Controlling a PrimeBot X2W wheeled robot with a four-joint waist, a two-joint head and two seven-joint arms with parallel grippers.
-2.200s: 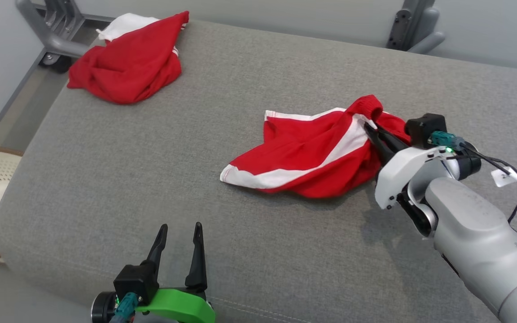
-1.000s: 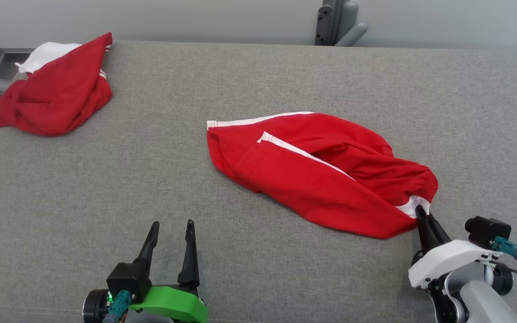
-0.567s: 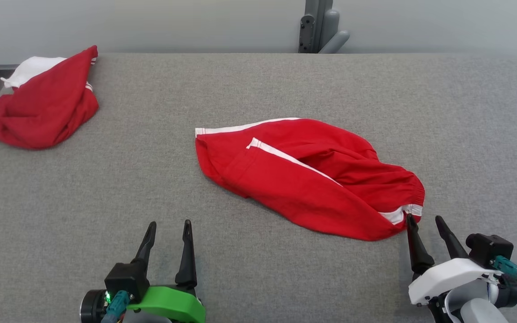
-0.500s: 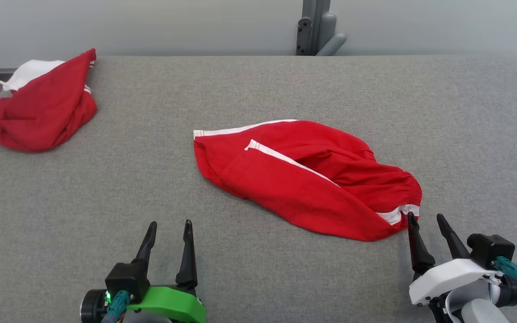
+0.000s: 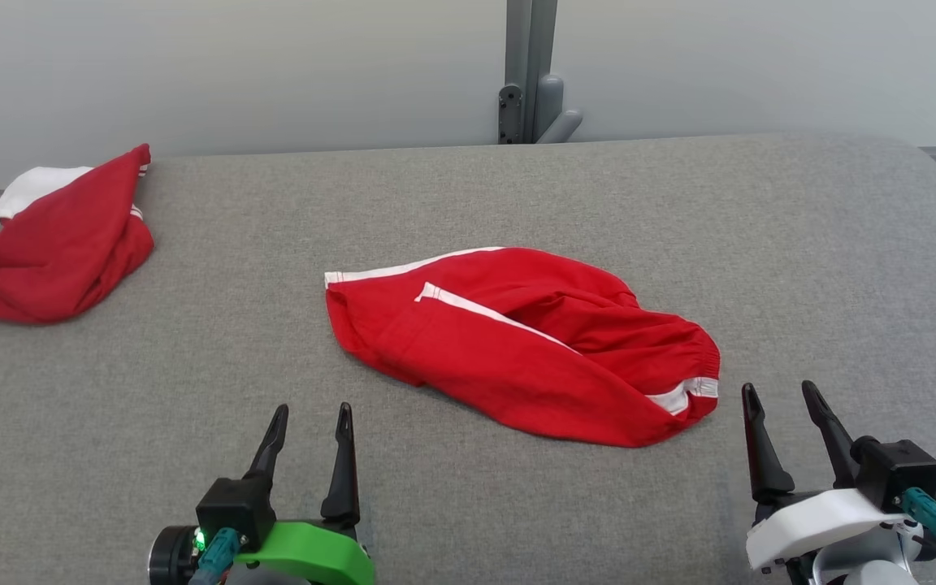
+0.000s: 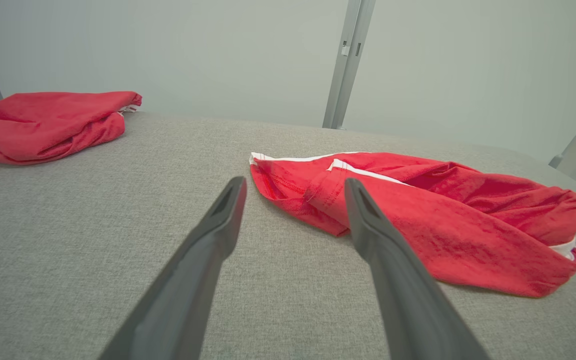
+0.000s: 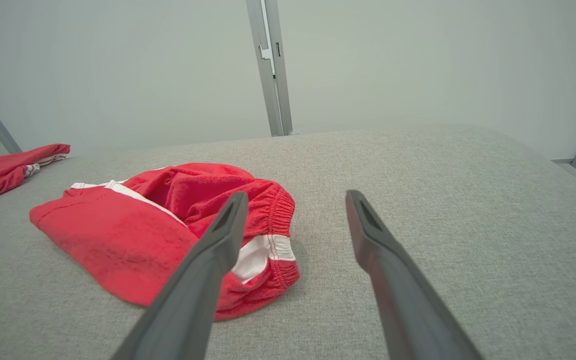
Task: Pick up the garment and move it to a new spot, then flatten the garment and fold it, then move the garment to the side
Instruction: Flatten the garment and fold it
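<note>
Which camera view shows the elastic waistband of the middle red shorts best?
The right wrist view: the waistband of the red shorts lies close, its gathers and white stripe clear. The head view shows it small, at the shorts' right end; the left wrist view, far off at the right edge.

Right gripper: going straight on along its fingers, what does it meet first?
Probably bare grey cushion: the open right gripper aims just past the garment's waistband, though its inner finger might graze it; depth unclear.
</note>
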